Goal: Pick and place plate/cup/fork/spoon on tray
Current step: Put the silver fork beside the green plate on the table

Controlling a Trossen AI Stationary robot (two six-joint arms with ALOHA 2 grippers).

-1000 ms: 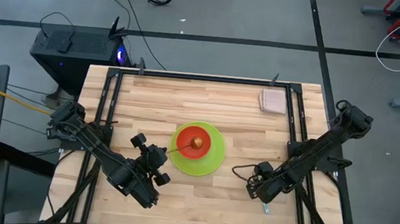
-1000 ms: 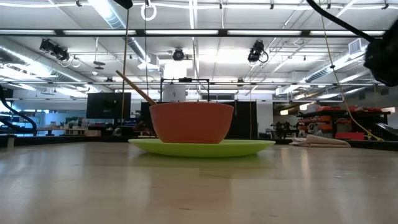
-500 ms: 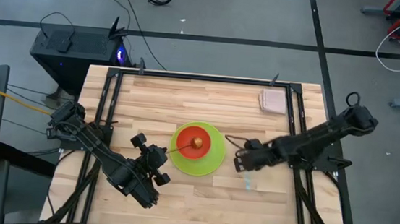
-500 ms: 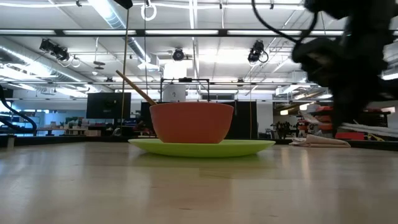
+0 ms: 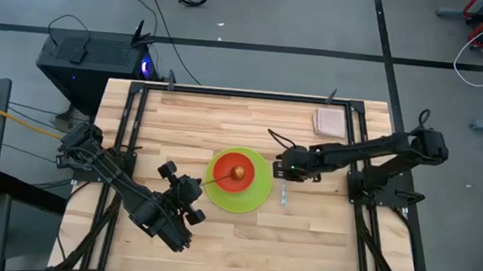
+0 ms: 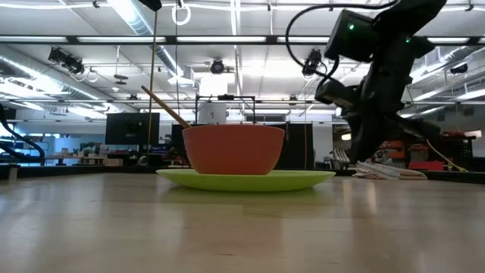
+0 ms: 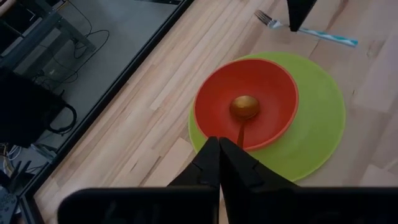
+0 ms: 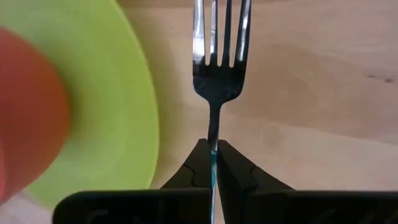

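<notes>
The lime-green plate lies mid-table with the red-orange cup standing on it. The golden spoon rests with its bowl in the cup, and its handle leans over the cup's rim toward the table's left. My right gripper is just right of the plate's rim, shut on the silver fork, whose handle is blue-striped. My left gripper is shut and empty, near and left of the plate. My right gripper pinches the fork between its two fingers, where the silver neck meets the blue handle. The fingers come from above, pointing down, across the fork. The tines stick out toward the far edge, the handle toward the near edge. The fork looks about level and clear of the table.
A small pinkish-beige square pad lies at the table's far right. Black frame rails run along the left, right and far sides. Bare wood lies between the plate and the near edge.
My right gripper has carried the fork from the table's near right toward the left and far edges, up to the plate's right rim. The fork has stayed in its shut fingers, clear of the table. The plate, cup and spoon have not moved.
</notes>
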